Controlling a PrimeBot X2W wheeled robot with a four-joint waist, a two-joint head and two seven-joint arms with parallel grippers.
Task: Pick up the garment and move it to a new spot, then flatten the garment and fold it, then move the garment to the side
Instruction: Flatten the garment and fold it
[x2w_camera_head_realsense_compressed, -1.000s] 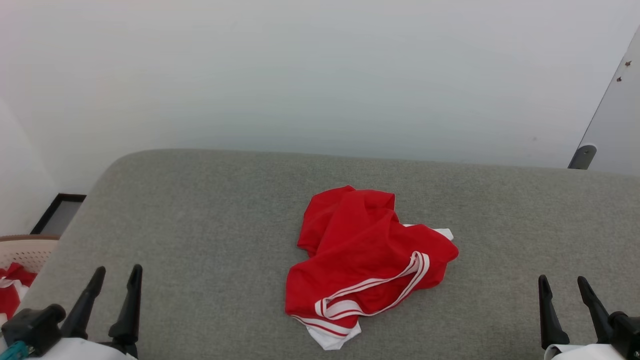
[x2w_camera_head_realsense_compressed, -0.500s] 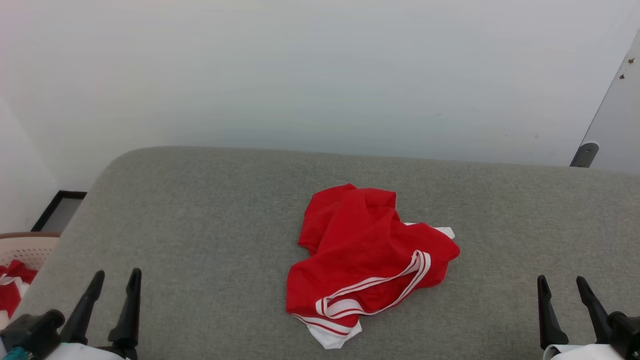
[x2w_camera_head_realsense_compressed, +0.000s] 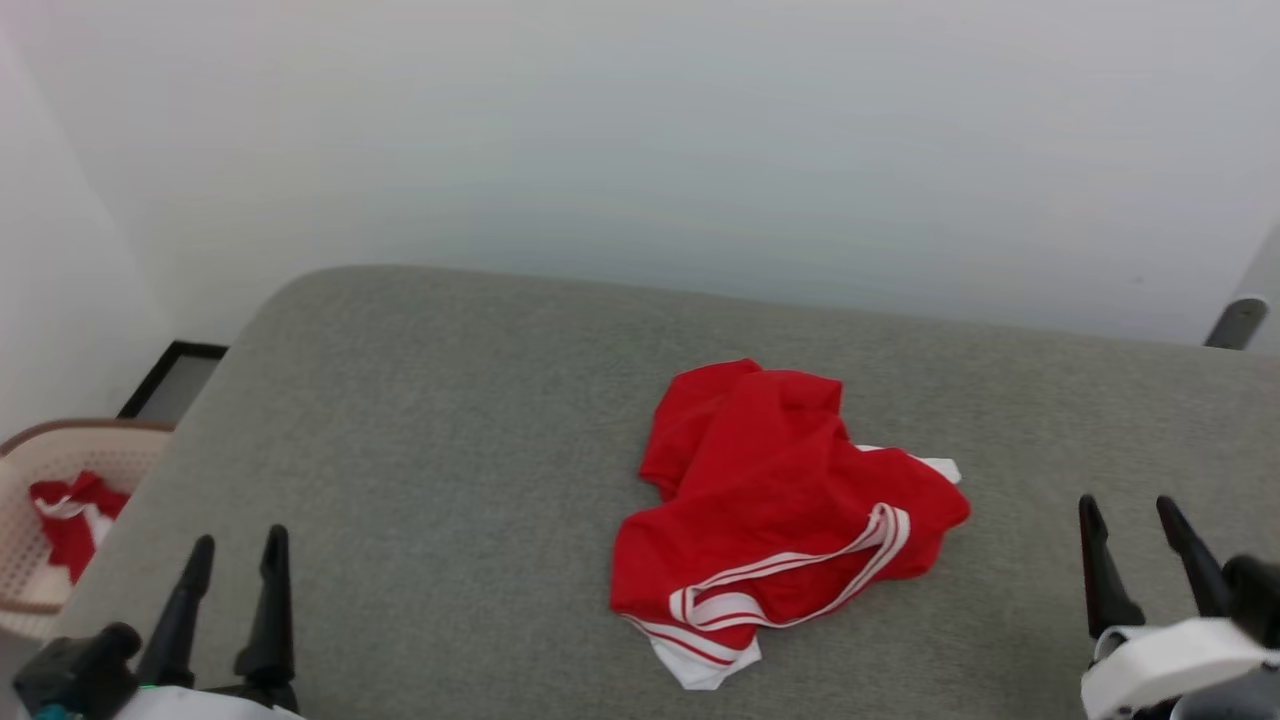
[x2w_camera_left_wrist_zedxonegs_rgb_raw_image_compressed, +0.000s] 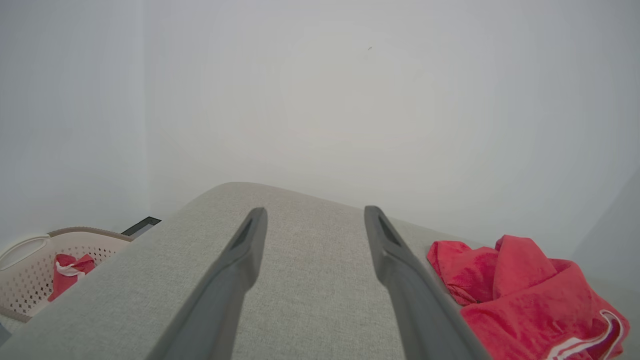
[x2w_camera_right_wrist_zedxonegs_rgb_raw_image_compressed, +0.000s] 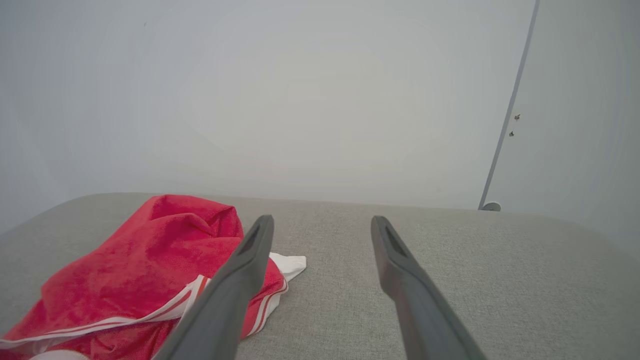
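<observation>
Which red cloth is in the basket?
The small red-and-white bundle at the left, inside the beige basket. The bigger red T-shirt lies crumpled on the grey surface instead.

The garment (x2w_camera_head_realsense_compressed: 780, 500) lies crumpled on the table (x2w_camera_head_realsense_compressed: 420, 450), right of its middle. The left end effector (x2w_camera_head_realsense_compressed: 239, 540) hangs over the table's near left edge and the right end effector (x2w_camera_head_realsense_compressed: 1127, 504) over its near right. Both are well apart from the garment, which lies between them and farther back. A basket (x2w_camera_head_realsense_compressed: 90, 428) stands beyond the table's left edge, lower down, with a cloth bundle (x2w_camera_head_realsense_compressed: 70, 510) in it. A wall (x2w_camera_head_realsense_compressed: 640, 130) rises behind the table
</observation>
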